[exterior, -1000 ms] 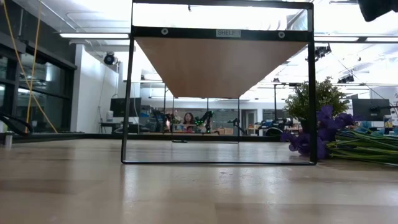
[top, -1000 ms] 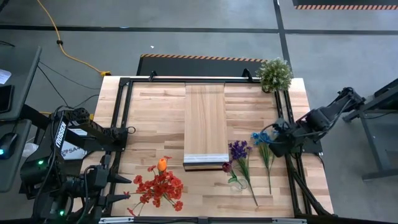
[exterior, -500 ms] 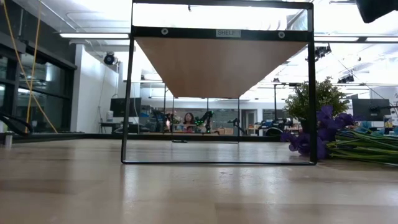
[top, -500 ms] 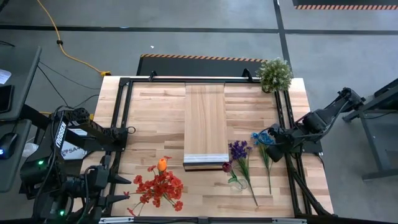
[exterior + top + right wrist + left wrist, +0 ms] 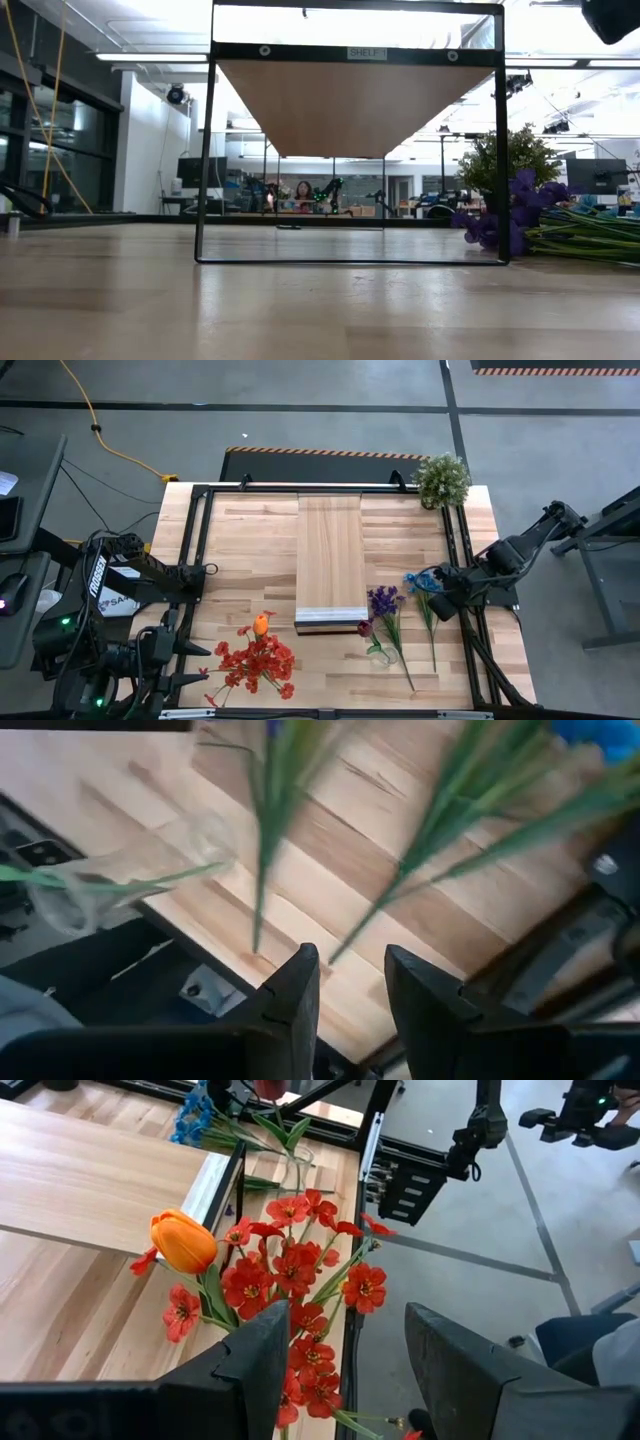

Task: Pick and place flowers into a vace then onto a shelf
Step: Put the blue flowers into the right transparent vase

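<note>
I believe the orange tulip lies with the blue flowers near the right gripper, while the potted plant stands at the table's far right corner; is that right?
Not quite. The orange tulip lies with the red flowers on the table's left side, near the left gripper, not with the blue flowers by the right gripper. The high view shows this. The potted plant does stand at the far right corner.

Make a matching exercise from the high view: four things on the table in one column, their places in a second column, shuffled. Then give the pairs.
Things:
1. potted plant
2. red flowers
3. shelf
4. blue flower

Places:
A. middle of the table, running front to back
B. just beside the right gripper
C. far right corner of the table
D. near edge, on the left arm's side

Pairs: 1-C, 2-D, 3-A, 4-B
</note>
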